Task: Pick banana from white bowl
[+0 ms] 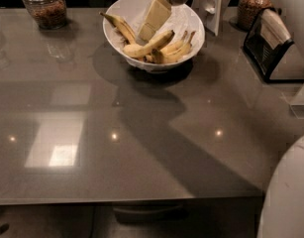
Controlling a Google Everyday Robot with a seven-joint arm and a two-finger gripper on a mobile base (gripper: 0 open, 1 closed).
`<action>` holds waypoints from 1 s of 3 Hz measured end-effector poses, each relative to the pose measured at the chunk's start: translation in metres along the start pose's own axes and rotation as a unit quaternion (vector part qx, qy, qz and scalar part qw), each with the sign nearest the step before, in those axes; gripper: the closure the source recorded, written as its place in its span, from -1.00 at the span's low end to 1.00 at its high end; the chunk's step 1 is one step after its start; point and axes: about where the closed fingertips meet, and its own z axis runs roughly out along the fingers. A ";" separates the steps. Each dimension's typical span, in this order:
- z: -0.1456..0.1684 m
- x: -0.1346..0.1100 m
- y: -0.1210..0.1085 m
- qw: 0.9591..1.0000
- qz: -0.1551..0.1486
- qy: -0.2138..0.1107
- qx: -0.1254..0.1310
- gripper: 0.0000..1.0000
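The white bowl point(193, 21) stands at the back middle of the grey table. In it the banana point(145, 47) lies across the middle, plump and pale yellow. A thinner banana with a dark stem point(120, 26) leans on the bowl's left side. A small joined bunch point(177, 47) lies at the right. My gripper point(146, 31) comes down from the top edge into the bowl, its pale tip just above the banana's upper side. I cannot tell whether it touches the banana.
A glass jar with brown contents point(43, 6) stands at the back left, another jar point(250, 9) at the back right. A white sign stand point(211, 5) is behind the bowl. A black holder point(267, 42) stands at the right. My white body point(288, 197) fills the lower right corner.
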 end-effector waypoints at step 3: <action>0.057 -0.008 -0.015 0.998 0.057 -0.009 0.026 -0.15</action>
